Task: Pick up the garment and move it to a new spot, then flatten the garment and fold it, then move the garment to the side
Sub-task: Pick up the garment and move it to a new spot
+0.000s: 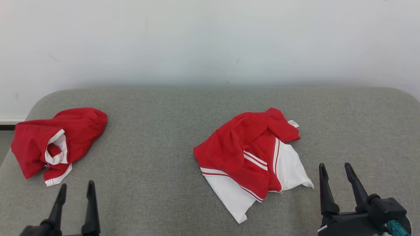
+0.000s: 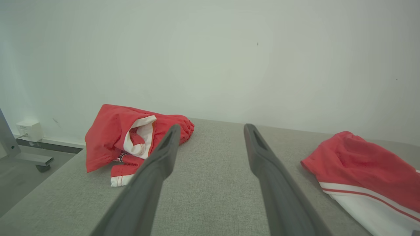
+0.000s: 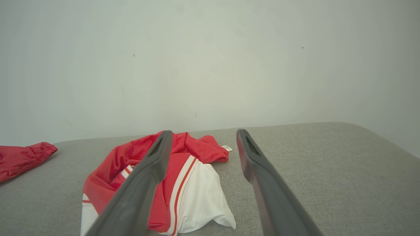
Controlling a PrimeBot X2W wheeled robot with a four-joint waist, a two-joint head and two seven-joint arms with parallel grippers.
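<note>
**Grippers idle; two garments present**

Lower left, left gripper (image 1: 77, 184) is spread, empty. A red garment (image 1: 59, 141) lies crumpled mid-left. The red-and-white garment (image 1: 252, 157), likely the task's, lies centre-right. Lower right, right gripper (image 1: 335, 165) is spread, empty. Risk: a single-layer pinch leaves it bunched.

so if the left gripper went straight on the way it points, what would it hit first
Probably nothing near: the left gripper points between the red garment and the red-and-white garment, over bare grey surface toward the wall. Depth is unclear.
</note>
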